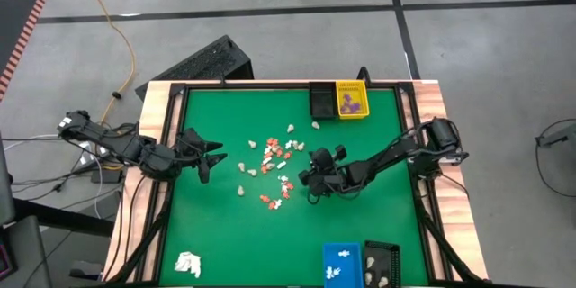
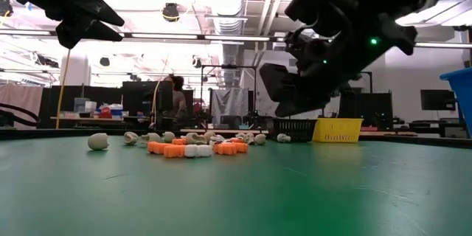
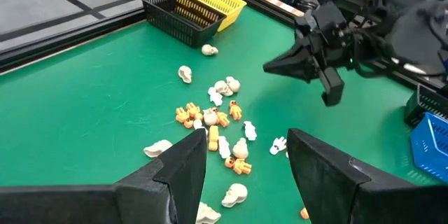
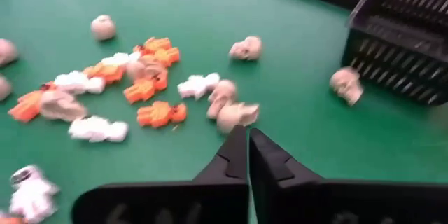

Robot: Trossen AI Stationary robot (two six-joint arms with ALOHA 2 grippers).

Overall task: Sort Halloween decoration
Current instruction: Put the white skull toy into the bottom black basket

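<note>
The Halloween decoration (image 1: 273, 166) lies scattered over the middle of the green counter (image 1: 225, 234), orange, white and cream pieces mixed; a few purple ones sit in the yellow basket (image 1: 352, 100) at the far edge, beside a black basket (image 1: 321, 101); the right tool (image 1: 309, 178) hangs just right of the scatter, clenched, whether on a piece I cannot tell; the left tool (image 1: 209, 156) waits left of the pieces, fingers (image 3: 183, 171) released and spread; a blue bin (image 1: 341, 263) stands at the near edge; a white wad (image 1: 188, 264) lies near left.

Tiny orange, white and cream Halloween decoration pieces (image 1: 273, 164) lie scattered, loosely clustered, at the middle of the green desk (image 1: 225, 225).
</note>
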